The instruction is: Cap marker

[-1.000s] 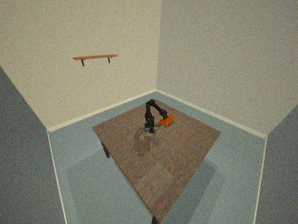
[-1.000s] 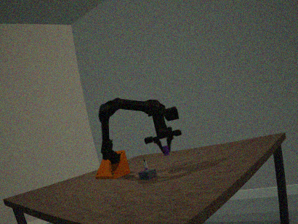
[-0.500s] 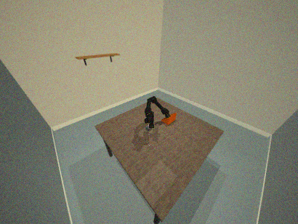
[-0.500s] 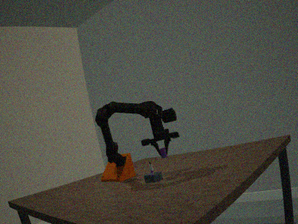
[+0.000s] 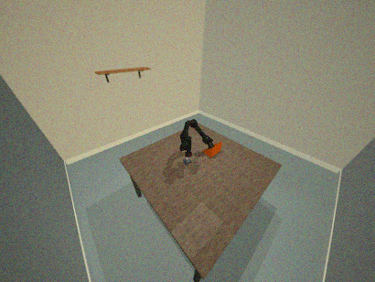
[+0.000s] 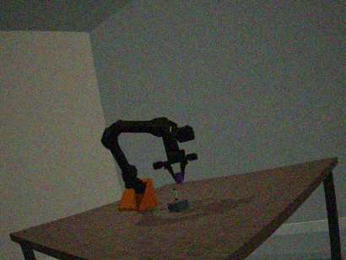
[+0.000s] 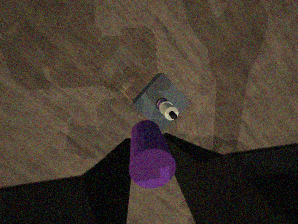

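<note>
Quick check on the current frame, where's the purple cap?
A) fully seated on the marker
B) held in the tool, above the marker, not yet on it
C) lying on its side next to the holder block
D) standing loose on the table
B: the purple cap is clamped in the tool, and the exterior view shows a gap between it and the marker standing bare in the holder block.
</note>
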Robot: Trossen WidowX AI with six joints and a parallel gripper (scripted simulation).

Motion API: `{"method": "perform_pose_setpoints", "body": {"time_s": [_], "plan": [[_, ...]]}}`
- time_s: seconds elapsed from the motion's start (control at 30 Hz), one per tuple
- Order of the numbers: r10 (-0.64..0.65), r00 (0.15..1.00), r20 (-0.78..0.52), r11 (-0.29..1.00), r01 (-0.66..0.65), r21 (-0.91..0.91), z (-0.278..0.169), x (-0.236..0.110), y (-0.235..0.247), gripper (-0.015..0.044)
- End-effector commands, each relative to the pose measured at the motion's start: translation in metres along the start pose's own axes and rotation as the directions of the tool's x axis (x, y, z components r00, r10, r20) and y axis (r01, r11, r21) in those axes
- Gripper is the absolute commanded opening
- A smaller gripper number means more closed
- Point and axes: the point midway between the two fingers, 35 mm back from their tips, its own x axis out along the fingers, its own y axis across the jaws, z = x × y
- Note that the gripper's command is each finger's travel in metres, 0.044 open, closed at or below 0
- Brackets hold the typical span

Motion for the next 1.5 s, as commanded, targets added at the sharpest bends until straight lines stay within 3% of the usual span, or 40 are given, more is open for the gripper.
{"method": "perform_pose_setpoints", "body": {"time_s": [0.0, 0.6, 1.47], "plan": [[-0.003, 1.000, 0.005, 1.000, 0.003, -0.004, 0.004, -0.003, -0.014, 0.0000], [-0.005, 1.000, 0.006, 1.000, 0.006, -0.004, 0.008, 0.002, -0.032, 0.0000], [-0.006, 1.000, 0.008, 1.000, 0.006, -0.003, 0.009, 0.043, -0.032, 0.0000]]}}
